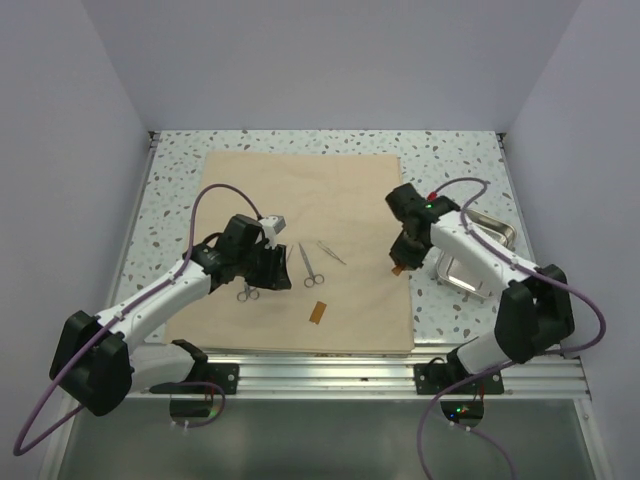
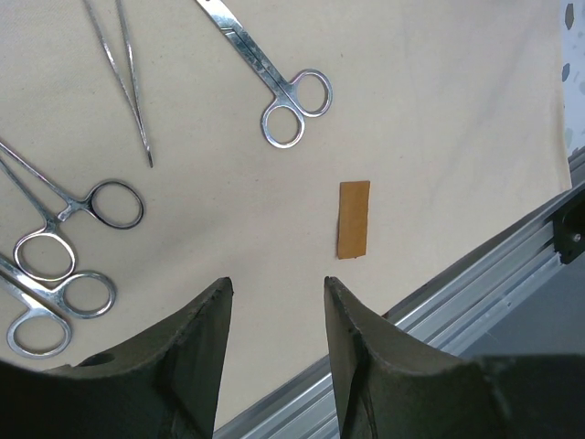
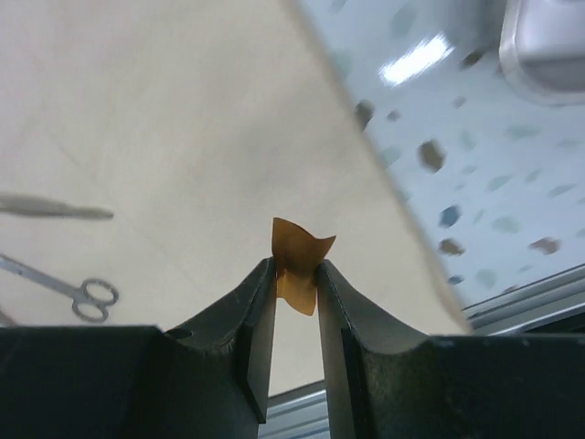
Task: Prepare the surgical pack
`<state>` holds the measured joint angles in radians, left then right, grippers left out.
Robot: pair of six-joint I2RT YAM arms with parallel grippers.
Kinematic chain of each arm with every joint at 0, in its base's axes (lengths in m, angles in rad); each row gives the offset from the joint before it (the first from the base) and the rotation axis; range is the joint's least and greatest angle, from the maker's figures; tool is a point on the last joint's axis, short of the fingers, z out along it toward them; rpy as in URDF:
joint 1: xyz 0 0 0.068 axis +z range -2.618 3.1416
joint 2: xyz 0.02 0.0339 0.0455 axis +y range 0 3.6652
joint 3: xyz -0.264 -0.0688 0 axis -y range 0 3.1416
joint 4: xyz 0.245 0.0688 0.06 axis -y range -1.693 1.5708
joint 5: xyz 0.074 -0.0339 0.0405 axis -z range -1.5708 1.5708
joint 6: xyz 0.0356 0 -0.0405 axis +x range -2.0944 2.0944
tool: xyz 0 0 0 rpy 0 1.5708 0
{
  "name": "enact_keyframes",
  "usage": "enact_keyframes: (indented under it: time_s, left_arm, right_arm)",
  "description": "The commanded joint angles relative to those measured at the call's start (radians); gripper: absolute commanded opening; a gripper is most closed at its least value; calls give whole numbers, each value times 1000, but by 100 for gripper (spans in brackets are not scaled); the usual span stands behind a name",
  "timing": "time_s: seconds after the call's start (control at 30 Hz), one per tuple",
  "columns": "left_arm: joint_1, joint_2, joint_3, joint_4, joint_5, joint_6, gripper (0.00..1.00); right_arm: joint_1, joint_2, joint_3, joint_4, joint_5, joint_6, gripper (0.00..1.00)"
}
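The tan-beige fabric sheet (image 1: 300, 200) lies flat over the middle of the table; it also fills the left wrist view (image 2: 430, 101) and the right wrist view (image 3: 164, 119). On it lie silver scissors (image 1: 310, 266), forceps (image 1: 331, 252) and a ringed clamp (image 1: 247, 291). A small orange strip (image 1: 317, 312) lies on the sheet near its front edge, also in the left wrist view (image 2: 353, 219). My left gripper (image 2: 277, 288) is open and empty above the sheet. My right gripper (image 3: 297, 267) is shut on a second, crumpled orange strip (image 3: 298, 251) above the sheet's right edge.
A shiny steel tray (image 1: 478, 255) sits on the speckled tabletop right of the sheet. The aluminium rail (image 1: 320, 375) runs along the near edge, close below the sheet. White walls close in the back and sides.
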<state>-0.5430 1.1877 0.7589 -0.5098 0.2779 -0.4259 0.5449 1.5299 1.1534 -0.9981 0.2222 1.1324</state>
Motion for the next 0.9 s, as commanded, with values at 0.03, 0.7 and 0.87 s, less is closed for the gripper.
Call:
enact_keyframes:
  time_s: [0.03,0.7,0.87]
  left_arm:
    - [14,4,2,36,20,19,49]
    - [15,4,17,21,24,18,49]
    - [15,4,14,21,24,15,50]
  right_arm:
    - [-243,-109,-21,-56,144,-261,29]
    - [-608,15,-120,165,111,-614,38]
    - [-608,16,-112,154,88,-626,53]
